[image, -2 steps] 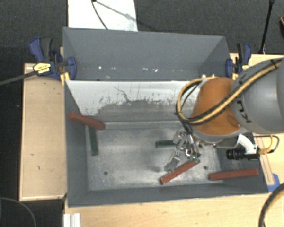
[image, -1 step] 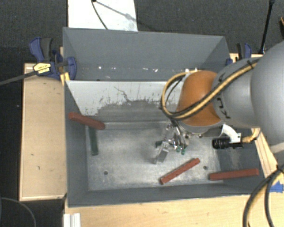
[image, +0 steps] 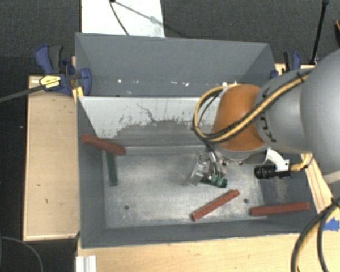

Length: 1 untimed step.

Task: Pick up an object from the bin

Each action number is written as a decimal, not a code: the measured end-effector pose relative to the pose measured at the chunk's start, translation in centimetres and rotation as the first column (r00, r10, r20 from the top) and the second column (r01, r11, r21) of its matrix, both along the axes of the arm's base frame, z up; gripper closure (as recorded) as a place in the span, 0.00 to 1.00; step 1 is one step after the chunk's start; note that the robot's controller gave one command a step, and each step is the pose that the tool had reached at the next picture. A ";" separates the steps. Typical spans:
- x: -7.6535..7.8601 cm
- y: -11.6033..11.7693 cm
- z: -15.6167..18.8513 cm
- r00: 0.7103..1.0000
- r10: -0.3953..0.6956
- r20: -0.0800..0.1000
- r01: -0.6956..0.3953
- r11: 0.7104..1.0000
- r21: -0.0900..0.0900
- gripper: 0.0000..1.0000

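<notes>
My gripper [image: 207, 173] hangs low over the middle of the bin floor, just below the orange cover on the wrist. Near it is a red-brown flat stick [image: 215, 204], lying slanted on the floor just in front of the gripper and not touching it. A second red-brown stick [image: 279, 209] rests along the front right of the floor. A green object shows at the gripper's fingertips.
At the far left, a third red-brown stick [image: 103, 145] leans at the foot of the back wall. A dark green stick [image: 111, 168] lies just below it. The arm and its cables cover the bin's right side.
</notes>
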State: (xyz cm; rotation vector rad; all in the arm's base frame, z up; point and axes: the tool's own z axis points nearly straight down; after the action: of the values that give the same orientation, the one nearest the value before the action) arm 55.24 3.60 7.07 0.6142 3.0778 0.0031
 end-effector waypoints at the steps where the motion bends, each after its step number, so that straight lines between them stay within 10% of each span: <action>1: -4.4 0.6 5.5 1.000 0.022 -0.001 -0.022 1.000 -0.001 1.00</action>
State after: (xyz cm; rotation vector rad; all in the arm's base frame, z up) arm 50.89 4.18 12.62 0.5810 3.0850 0.0018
